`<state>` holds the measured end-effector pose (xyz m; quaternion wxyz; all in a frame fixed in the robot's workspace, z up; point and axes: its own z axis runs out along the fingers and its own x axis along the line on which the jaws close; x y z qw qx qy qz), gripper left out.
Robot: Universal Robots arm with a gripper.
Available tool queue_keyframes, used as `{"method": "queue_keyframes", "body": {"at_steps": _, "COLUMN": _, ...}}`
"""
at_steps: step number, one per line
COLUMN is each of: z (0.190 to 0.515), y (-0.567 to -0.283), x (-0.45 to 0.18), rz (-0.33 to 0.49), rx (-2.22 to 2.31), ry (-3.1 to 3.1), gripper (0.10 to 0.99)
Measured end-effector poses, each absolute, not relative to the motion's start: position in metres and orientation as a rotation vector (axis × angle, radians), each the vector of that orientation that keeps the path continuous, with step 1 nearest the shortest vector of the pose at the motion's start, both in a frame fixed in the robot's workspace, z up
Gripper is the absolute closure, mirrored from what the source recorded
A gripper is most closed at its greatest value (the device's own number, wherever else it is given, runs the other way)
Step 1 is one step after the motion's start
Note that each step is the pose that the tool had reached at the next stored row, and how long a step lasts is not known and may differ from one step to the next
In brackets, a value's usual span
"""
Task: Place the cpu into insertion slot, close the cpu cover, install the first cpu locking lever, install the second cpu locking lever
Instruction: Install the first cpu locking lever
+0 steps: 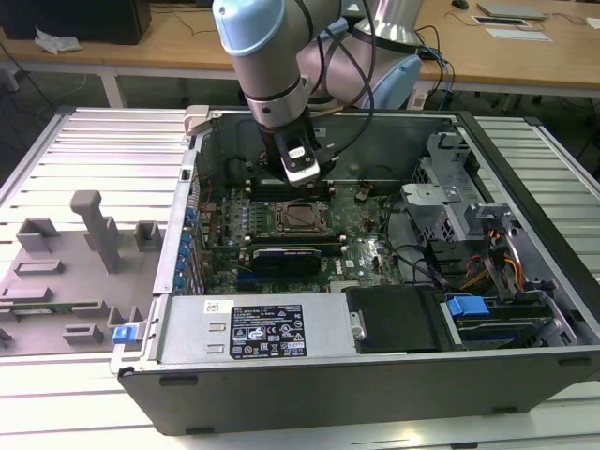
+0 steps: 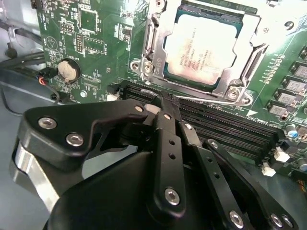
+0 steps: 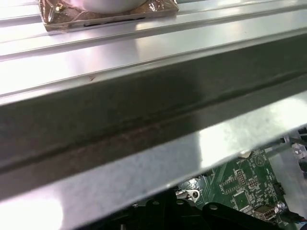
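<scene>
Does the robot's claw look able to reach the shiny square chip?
Probably yes: the claw sits just beside the cpu, nothing stands between them, though the cpu cover frames its edges.

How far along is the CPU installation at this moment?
Done: the cpu sits in the insertion slot and the cpu cover lies closed over it. In hand: the gripper is at the lever along the socket's edge beside the memory slots. Left: whether either lever is latched cannot be told.
</scene>
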<state>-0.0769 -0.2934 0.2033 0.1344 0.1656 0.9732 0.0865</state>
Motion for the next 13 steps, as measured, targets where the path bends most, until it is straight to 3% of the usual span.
{"method": "queue_keyframes", "body": {"at_steps": 13, "z": 0.1948, "y": -0.2933, "x": -0.0767, "rz": 0.242, "rx": 0.539, "ry": 2.807, "gripper": 0.98}}
